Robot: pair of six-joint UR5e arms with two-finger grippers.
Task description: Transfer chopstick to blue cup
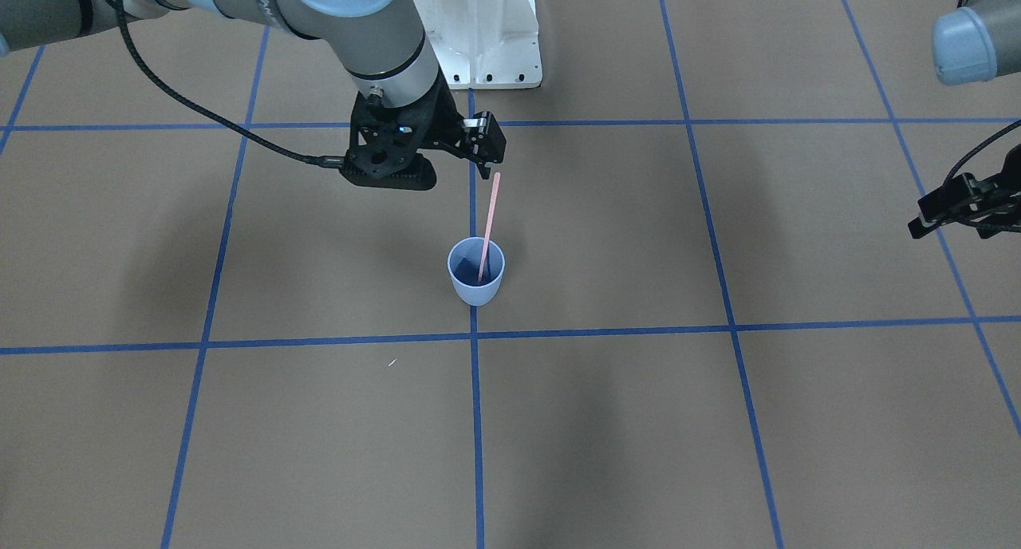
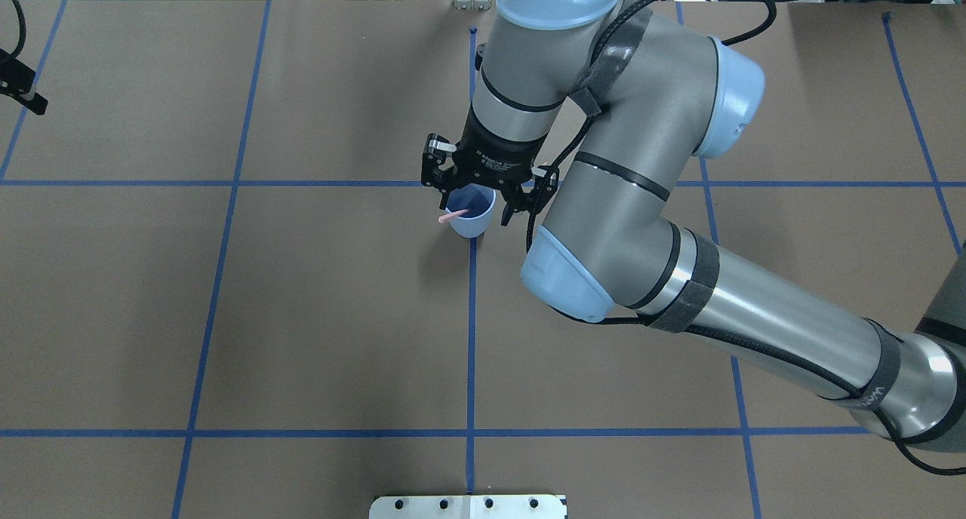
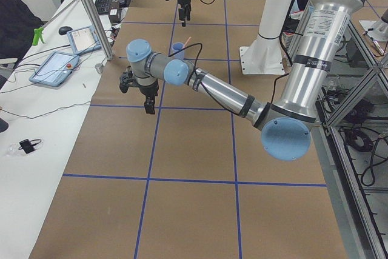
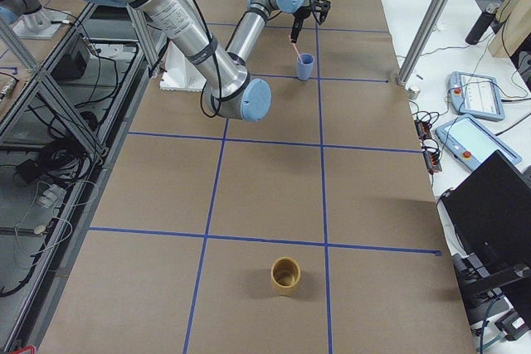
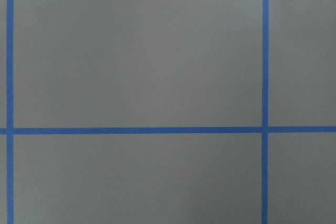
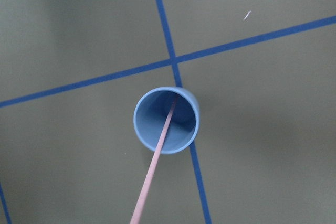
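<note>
The blue cup [image 1: 476, 274] stands upright on the brown table at a crossing of blue tape lines. The pale-pink chopstick [image 1: 489, 222] stands in it, its lower end inside and its top leaning out over the rim. My right gripper [image 2: 474, 208] hangs directly above the cup, open, with one finger [image 1: 486, 142] close to the stick's top end and not gripping it. The right wrist view looks straight down into the cup [image 6: 166, 120] along the chopstick [image 6: 155, 177]. My left gripper [image 1: 929, 218] is far off at the table's side, open and empty.
A tan cup [image 4: 285, 275] stands alone at the table's end on my right. The white robot base [image 1: 478, 30] sits behind the blue cup. A side table with tablets [image 3: 57, 65] runs along the far edge.
</note>
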